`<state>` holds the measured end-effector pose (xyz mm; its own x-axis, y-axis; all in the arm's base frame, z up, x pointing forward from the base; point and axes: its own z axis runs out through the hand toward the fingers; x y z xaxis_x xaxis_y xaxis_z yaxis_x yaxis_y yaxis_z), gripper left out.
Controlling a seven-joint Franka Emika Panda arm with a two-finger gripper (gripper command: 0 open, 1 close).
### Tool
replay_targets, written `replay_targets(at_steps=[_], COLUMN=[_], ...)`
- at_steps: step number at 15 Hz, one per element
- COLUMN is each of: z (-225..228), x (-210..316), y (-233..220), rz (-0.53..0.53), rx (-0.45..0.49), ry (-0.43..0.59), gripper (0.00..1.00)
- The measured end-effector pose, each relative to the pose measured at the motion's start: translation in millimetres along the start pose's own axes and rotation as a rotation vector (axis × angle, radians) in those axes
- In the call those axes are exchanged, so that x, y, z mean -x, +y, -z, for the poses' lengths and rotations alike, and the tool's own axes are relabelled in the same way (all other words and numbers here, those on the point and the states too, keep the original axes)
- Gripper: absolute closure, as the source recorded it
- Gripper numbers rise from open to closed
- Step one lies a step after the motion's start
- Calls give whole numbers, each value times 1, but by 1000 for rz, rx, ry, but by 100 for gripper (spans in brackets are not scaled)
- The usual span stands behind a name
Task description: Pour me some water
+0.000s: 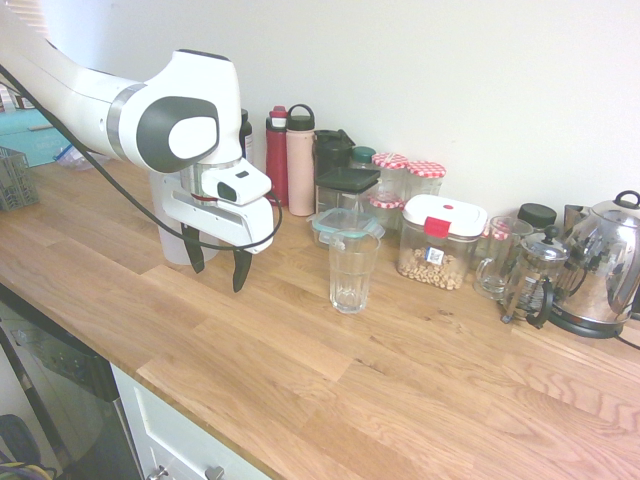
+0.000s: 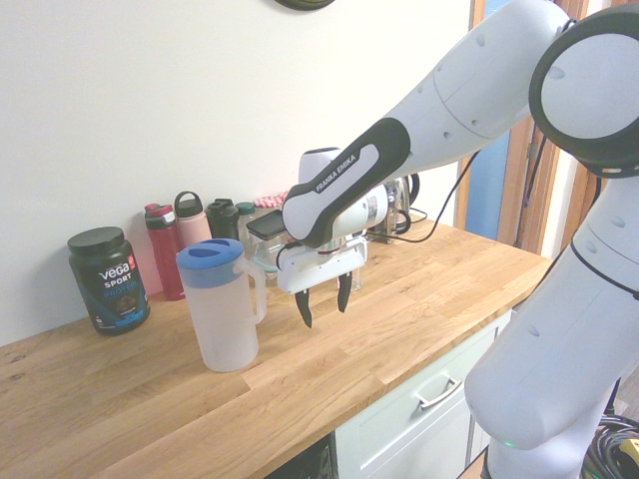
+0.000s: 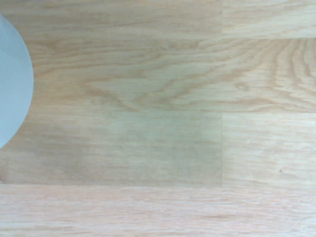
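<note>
Oak kitchen worktop [image 1: 400,380], plain white wall [image 1: 480,80] behind

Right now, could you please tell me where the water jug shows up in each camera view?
First exterior view: the jug is mostly hidden behind the hand; only its pale lower body shows.
Second exterior view: left of centre on the counter, blue lid on, just left of the hand.
Wrist view: a blurred pale curve at the edge.
Shared landmark: the red bottle by the wall.
</note>
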<state>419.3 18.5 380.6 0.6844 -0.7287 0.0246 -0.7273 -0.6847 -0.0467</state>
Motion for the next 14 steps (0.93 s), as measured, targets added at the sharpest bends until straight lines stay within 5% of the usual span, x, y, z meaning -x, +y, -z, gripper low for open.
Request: replay_targets(at_steps=[5,10,14], z=[27,90,92], x=[10,77,114], y=[1,14,-8], rz=[39,281,422], rx=[-24,-87,-207], ry=[41,91,211], gripper=[0,0,0])
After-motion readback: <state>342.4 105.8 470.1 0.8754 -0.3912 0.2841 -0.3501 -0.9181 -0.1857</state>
